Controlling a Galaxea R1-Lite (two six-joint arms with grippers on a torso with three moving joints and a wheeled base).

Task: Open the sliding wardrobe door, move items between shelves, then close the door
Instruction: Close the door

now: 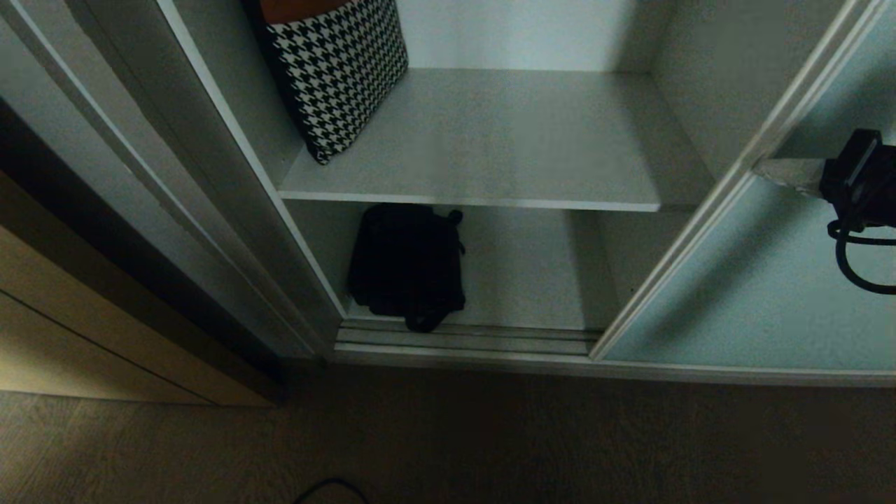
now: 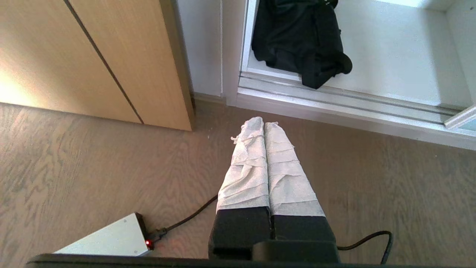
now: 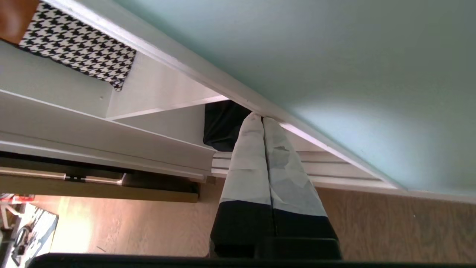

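Head view shows the right hand [image 1: 777, 171], fingers pressed together and empty, at the sliding wardrobe door [image 1: 756, 294] frame, placed to push it. Left hand [image 2: 264, 126] hangs closed above the floor. Black bag [image 1: 407, 266] lies at the lower shelf's [image 1: 532, 280] front-left corner; houndstooth bag [image 1: 336, 70] leans at the upper shelf's [image 1: 504, 140] left edge.

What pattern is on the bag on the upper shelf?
The bag has black-and-white houndstooth checks with an orange top. The head view shows it best.

No legible txt, labels or nos. anywhere — nothing to read.
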